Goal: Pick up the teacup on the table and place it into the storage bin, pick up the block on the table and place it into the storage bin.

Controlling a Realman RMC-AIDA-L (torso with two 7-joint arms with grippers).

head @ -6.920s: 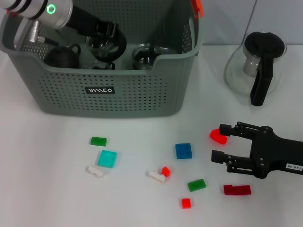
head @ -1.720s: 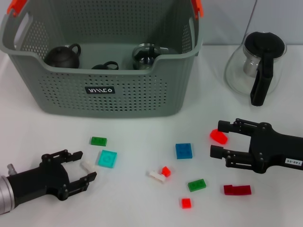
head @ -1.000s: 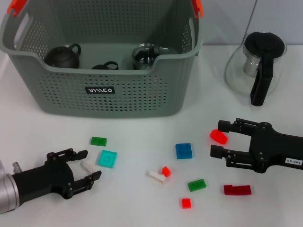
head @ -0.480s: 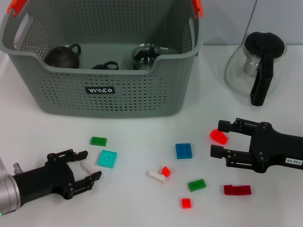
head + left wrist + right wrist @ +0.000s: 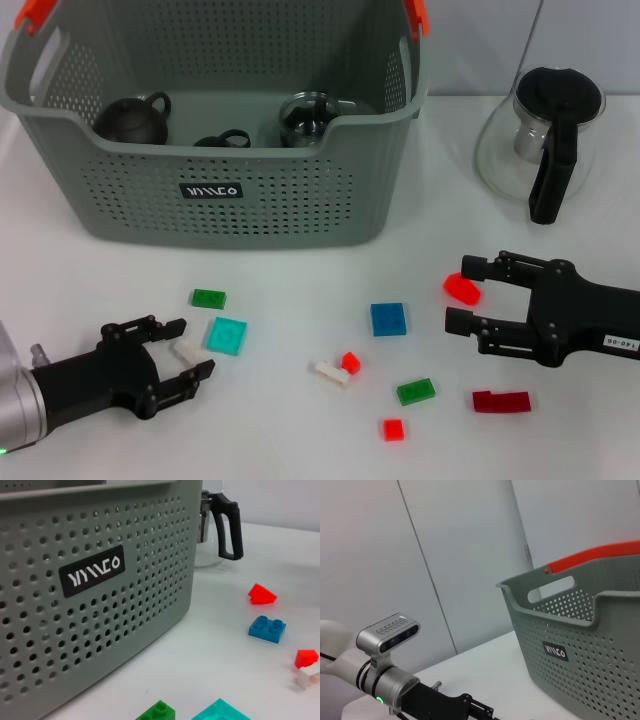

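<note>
The left gripper [image 5: 178, 354] lay low on the bench [image 5: 300, 440] at the near left, its fingers [image 5: 190, 378] spread wide on either side of the white block [image 5: 186, 351], which sat between them and was not yet clamped; about 7 s earlier that arm had been reaching into the bin [image 5: 215, 190], and less than 2 s earlier it was already down at the bench with its fingertips just reaching the block, after which it slid slightly forward to take the block further in; over the last half second almost nothing had shifted; this suggested the cup stage was finished and the block stage was at the point of closing. Inside the bin stood a dark teapot [image 5: 132, 118], a dark cup [image 5: 223, 139] and a glass cup [image 5: 308, 115]; the bin occupied the far left of the bench. The right gripper [image 5: 462, 305] rested at the near right, fingers open, with the red block [image 5: 461, 289] on the bench well below them, exactly as in every earlier frame. Other blocks lay scattered untouched: green [image 5: 208, 298], teal [image 5: 227, 335], blue [image 5: 387, 319], a white-and-red pair [image 5: 336, 368], another green [image 5: 415, 391], a small red [image 5: 393, 430] and a dark red [image 5: 501, 401]; a glass kettle [image 5: 540, 140] stood at far right. The left wrist view showed the bin wall at close range, with no fingers visible.
</note>
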